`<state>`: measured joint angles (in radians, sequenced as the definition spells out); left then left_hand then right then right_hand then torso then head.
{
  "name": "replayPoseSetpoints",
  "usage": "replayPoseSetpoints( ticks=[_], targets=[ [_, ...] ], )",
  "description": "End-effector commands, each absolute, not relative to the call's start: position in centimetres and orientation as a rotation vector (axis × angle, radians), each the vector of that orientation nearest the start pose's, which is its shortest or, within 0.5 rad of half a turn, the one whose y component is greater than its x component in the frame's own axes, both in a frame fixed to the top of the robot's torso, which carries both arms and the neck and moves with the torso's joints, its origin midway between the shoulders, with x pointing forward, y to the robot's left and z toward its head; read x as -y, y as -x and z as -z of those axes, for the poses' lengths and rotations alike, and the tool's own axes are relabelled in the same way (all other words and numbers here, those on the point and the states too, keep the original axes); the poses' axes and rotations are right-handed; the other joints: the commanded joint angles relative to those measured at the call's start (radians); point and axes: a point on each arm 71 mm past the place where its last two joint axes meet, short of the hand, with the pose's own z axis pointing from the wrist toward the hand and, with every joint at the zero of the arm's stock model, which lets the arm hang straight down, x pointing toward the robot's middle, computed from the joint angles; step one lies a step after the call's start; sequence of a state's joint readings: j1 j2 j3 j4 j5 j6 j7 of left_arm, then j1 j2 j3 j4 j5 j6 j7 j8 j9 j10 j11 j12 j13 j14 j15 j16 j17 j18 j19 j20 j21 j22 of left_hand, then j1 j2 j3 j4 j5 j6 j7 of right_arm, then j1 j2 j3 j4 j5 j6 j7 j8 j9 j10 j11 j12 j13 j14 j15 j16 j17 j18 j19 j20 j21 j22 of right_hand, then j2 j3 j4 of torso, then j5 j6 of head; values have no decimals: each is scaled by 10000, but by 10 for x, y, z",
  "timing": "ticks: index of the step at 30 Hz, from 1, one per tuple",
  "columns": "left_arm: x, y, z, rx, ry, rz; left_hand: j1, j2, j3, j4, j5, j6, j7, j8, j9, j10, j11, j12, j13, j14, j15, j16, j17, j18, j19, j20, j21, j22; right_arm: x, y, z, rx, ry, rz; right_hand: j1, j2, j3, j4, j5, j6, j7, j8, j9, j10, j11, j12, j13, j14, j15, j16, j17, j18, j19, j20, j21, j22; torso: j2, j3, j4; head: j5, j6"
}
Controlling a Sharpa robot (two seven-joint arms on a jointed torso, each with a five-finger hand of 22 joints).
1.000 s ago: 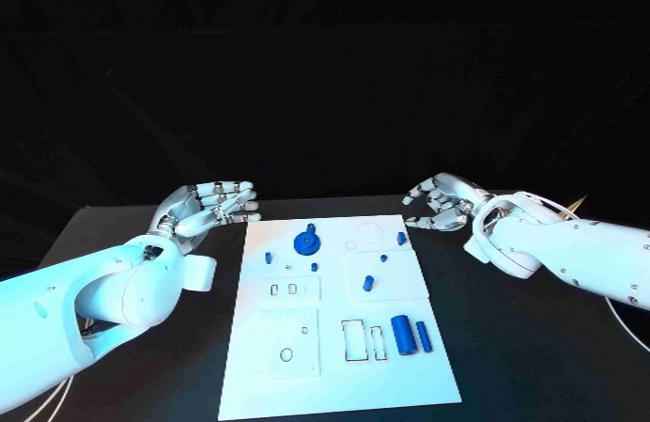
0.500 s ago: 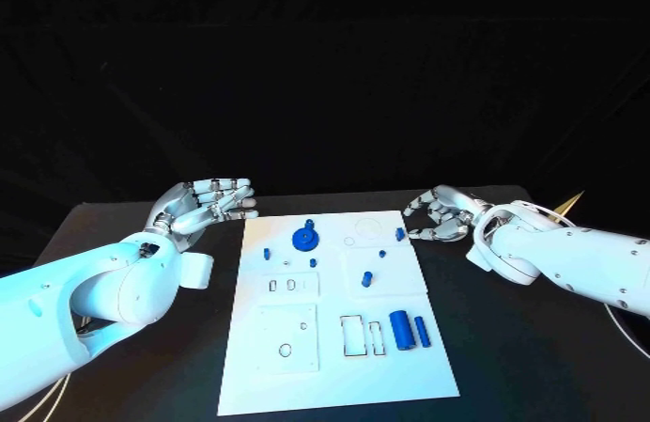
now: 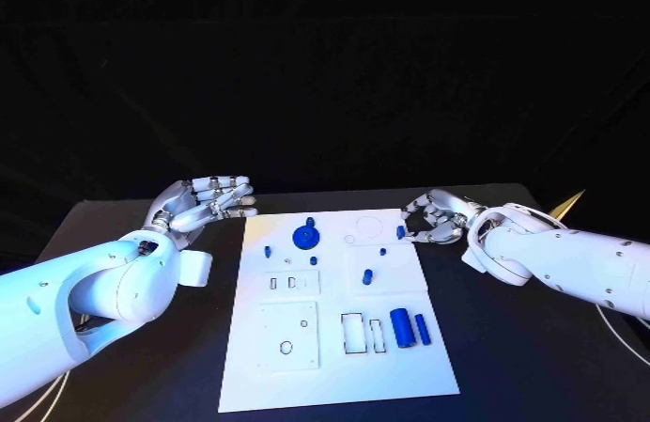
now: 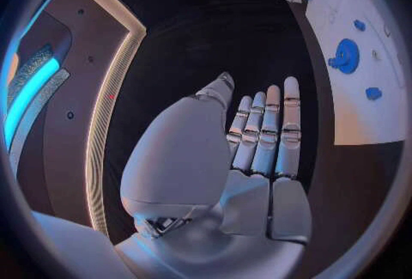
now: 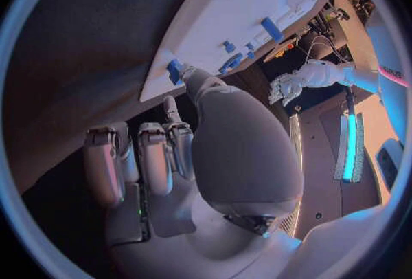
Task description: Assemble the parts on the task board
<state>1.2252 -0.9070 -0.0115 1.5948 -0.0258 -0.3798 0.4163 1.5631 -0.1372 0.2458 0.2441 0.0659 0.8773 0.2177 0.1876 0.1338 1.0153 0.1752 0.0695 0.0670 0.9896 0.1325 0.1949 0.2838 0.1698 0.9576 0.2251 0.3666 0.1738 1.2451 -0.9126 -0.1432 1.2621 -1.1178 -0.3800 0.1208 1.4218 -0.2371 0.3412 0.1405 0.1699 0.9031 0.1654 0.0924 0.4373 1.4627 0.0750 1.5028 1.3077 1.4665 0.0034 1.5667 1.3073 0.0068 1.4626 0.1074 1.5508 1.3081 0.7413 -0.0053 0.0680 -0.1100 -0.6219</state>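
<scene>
Right hand: the silver right hand (image 3: 431,219) sits at the far right corner of the board, fingers curled, its thumb tip touching a small blue peg (image 3: 401,232) there; whether it pinches the peg, I cannot tell.
Left hand: the silver left hand (image 3: 203,204) hovers off the board's far left corner, fingers apart, holding nothing.
Board: the flat white task board (image 3: 271,384) lies mid-table on the black table (image 3: 528,366).
Parts: a round blue disc with a knob (image 3: 306,238) sits near the far edge; two blue cylinders (image 3: 410,328) lie side by side at the right edge.
</scene>
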Motion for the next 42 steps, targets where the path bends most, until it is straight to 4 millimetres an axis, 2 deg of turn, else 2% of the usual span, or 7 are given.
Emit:
replayPoseSetpoints(
  ticks=[1, 7, 11, 19, 27, 35, 42],
  targets=[
    [-222, -484, 147, -13235, 10519, 15545, 51, -29, 23, -52, -56, -27, 22, 51, 11, 42, 7, -19, -5, -64, 20, -60, 11, 82, -72, -4, 26, 10, 320, -516, 204, -16601, -1381, -6025, -44, 154, 133, 25, -43, 173, -15, 66, 26, 525, 55, 45, 2109, 1043, 47, 41, 2635, -23, 986, 46, 49, 2500, -6, 4, 3, 74, -49],
    [-222, -485, 147, -13227, 10529, 15516, 61, -29, 31, -67, -56, -13, 17, 60, 15, 64, 4, -13, -2, -67, 19, -67, 29, 83, -91, -4, 40, 19, 316, -518, 206, -16647, -1442, -6007, -64, 246, 307, 16, -40, 382, -50, 134, 51, 576, 24, 101, 2154, 1043, 23, 41, 2635, -42, 1026, 35, 110, 2552, -6, 7, -36, 124, -86],
    [-222, -484, 147, -13226, 10532, 15507, 61, -29, 31, -67, -56, -13, 17, 60, 15, 64, 4, -13, -2, -67, 19, -67, 29, 83, -91, -4, 40, 19, 315, -518, 207, -16711, -1493, -5961, -69, 321, 550, -22, 134, 593, -82, 194, 64, 618, -10, 147, 2191, 1043, -6, 41, 2635, -67, 1079, 8, 194, 2623, -10, 1, -1, 62, -115],
    [-223, -485, 147, -13215, 10546, 15469, 61, -29, 31, -67, -56, -13, 17, 60, 15, 64, 4, -13, -2, -67, 19, -67, 29, 83, -91, -4, 40, 19, 313, -519, 209, -16806, -1502, -5913, -79, 335, 670, -53, 160, 708, -115, 231, 72, 662, -37, 196, 2230, 1043, -27, 41, 2635, -68, 1082, -8, 200, 2627, -10, -3, -16, 107, -171],
    [-224, -485, 147, -13217, 10556, 15449, 61, -29, 31, -67, -56, -13, 17, 60, 15, 64, 4, -13, -2, -67, 19, -67, 29, 83, -91, -4, 40, 19, 311, -520, 210, -16904, -1499, -5886, -94, 342, 741, -71, 160, 764, -134, 246, 74, 679, -52, 214, 2245, 1043, -41, 41, 2635, -68, 1082, -20, 200, 2627, -12, -3, -27, 101, -125],
    [-224, -485, 147, -13220, 10562, 15439, 61, -29, 31, -67, -56, -13, 17, 60, 15, 64, 4, -13, -2, -67, 19, -67, 29, 83, -91, -4, 40, 19, 308, -521, 212, -17009, -1483, -5840, -108, 340, 772, -78, 155, 788, -143, 252, 74, 689, -60, 225, 2254, 1043, -49, 41, 2635, -68, 1082, -26, 200, 2627, -17, 4, -2, 125, -214],
    [-225, -485, 147, -13218, 10569, 15422, 71, -28, 41, -84, -56, -10, 11, 65, 15, 74, 3, -15, -4, -69, 18, -75, 50, 84, -107, -5, 62, 31, 306, -520, 217, -17119, -1478, -5860, -164, 362, 880, -91, 160, 888, -183, 285, 81, 726, -93, 265, 2287, 1043, -77, 41, 2635, -68, 1082, -50, 200, 2627, -8, 9, -23, 154, -217]
  ],
)
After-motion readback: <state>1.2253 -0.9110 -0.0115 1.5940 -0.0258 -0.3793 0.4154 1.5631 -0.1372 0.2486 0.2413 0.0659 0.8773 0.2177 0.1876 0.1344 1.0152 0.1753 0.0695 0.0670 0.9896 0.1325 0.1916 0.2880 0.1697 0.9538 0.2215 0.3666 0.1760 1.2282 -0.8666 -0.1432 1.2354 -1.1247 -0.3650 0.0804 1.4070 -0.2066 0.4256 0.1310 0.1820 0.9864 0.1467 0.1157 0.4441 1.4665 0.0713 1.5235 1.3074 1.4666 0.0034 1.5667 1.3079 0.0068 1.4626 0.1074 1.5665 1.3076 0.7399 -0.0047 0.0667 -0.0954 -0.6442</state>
